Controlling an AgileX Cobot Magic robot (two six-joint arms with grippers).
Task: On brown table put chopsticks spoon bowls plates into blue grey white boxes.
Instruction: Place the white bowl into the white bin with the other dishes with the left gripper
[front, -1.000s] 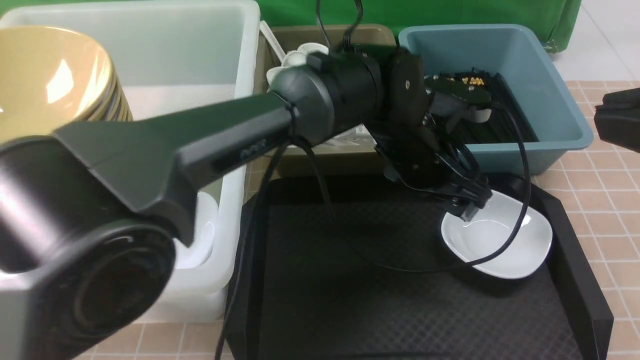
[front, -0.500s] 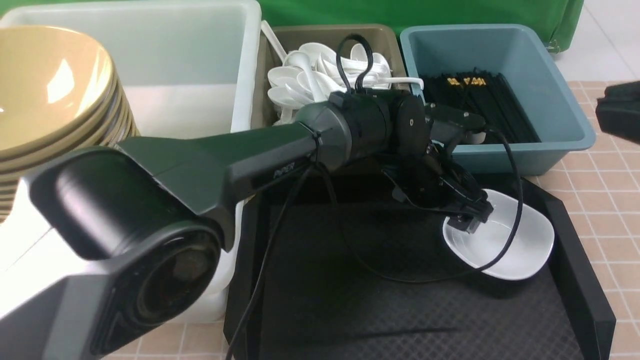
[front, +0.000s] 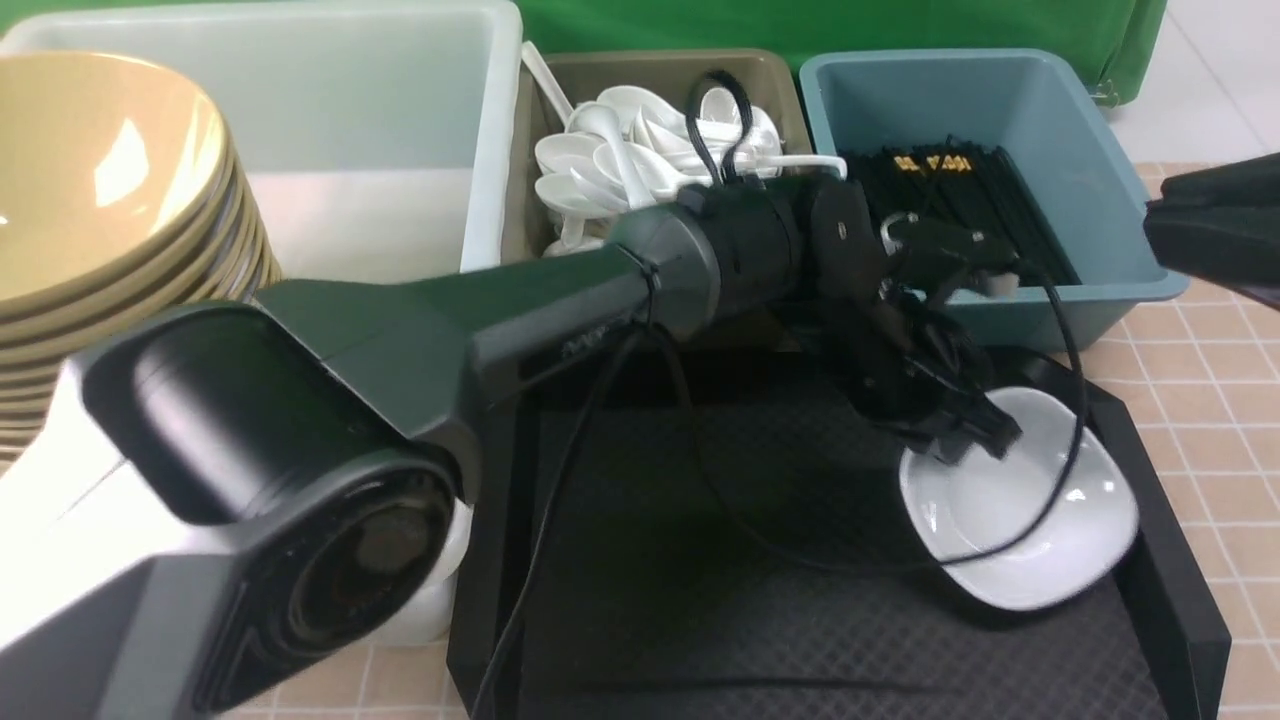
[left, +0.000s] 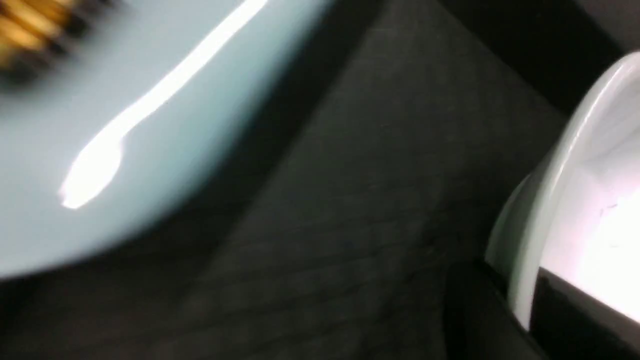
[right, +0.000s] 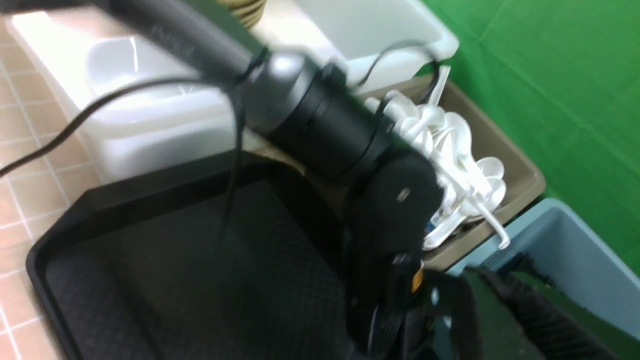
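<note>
1. The left pincer (front: 968, 440) is pressed together on the rim of a white plate (front: 1035, 515). In the left wrist view the rim is seen pinched between two dark fingers (left: 472, 312), one on the outer side of the dish and one on the inner side.
2. The plate is found just below and slightly to the right of the left pincer, inside the black tray (front: 700, 610) and close to its right wall. Whether the pinched edge is raised off the tray floor cannot be told.
3. Just beyond the left pincer, farther from the robot, the teal-blue box (front: 1100, 160) is seen. The black chopsticks (front: 965, 200) are laid in it, with their gold marks at the far ends.
4. Beyond the left pincer and to its left, the olive-grey box (front: 640, 68) is heaped with white spoons (front: 615, 150).
5. Well to the left of the left pincer the large white box (front: 400, 110) is placed. A stack of mustard-yellow bowls (front: 100, 200) is seen at its left end. The stack stands inside the box.
6. In the right wrist view a second plate (right: 145, 95) is seen lying in the white box.
7. The right pincer (front: 1210, 235) is seen well to the right of the left pincer, over the tiled counter (front: 1210, 400) beside the teal-blue box. Only a dark, blurred shape is shown, but it is nearly pressed together.
</note>
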